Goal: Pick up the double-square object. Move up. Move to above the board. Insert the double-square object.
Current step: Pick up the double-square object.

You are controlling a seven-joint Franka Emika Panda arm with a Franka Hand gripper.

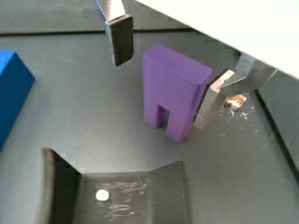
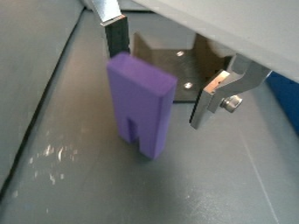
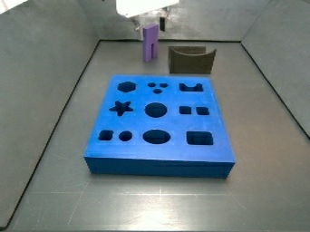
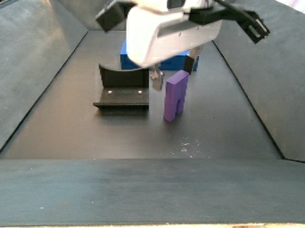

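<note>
The claw (image 1: 163, 68) is hanging low over the far end of the grey floor (image 3: 49, 190), its two silver fingers standing apart on either side of the double-square object (image 1: 173, 90), which is standing upright on the floor with its notched end down. In both wrist views one finger (image 1: 118, 39) is sitting clear of the purple block with a visible gap, while the other finger (image 2: 211, 94) is lying just beside the block's opposite edge; whether that pad is touching cannot be told. In a wrist view the double-square object (image 2: 142, 103) is showing its flat top edge and the slot cut into its lower face. The fixture (image 1: 117, 188) is standing near the block, its dark upright wall and base plate just beside it but apart from it, as a side view (image 4: 121, 89) is showing. The board (image 3: 160, 122) is lying flat in the middle of the floor, well apart from the purple block (image 3: 150, 43), with its star, round and square holes facing up and open floor running along both long edges to the sloping walls. In a side view the white body of the arm is covering part of the board, and a strip of bare floor is lying open between block and fixture.
</note>
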